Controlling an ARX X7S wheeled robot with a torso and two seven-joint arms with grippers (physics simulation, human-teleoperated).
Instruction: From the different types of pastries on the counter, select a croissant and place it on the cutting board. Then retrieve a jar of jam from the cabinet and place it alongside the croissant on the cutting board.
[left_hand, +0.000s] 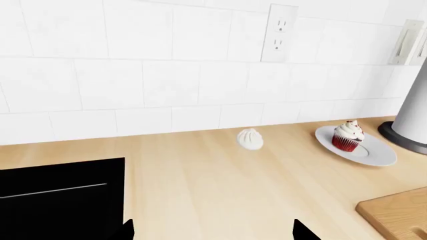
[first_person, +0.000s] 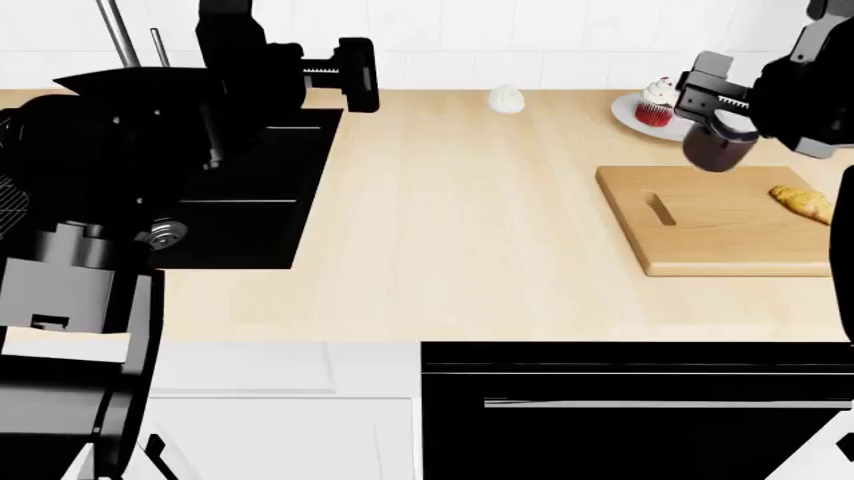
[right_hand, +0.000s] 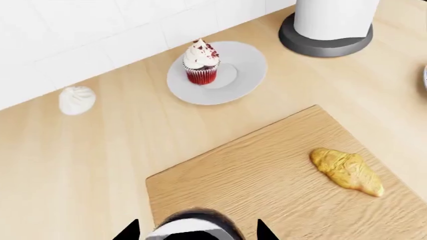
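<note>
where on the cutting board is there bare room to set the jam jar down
The cutting board is bare between its handle slot and the croissant. That is the widest free patch. The croissant end is more crowded. The jar of jam is held in the right gripper, above the board's far edge.

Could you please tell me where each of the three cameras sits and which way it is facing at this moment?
Head view: high on the robot, looking down over the counter; both arms show, the right hand holding the jar of jam.
Left wrist view: looks across the counter at the tiled wall; dark fingertips show.
Right wrist view: looks down on the cutting board and croissant.
All three share the cupcake and bun.
</note>
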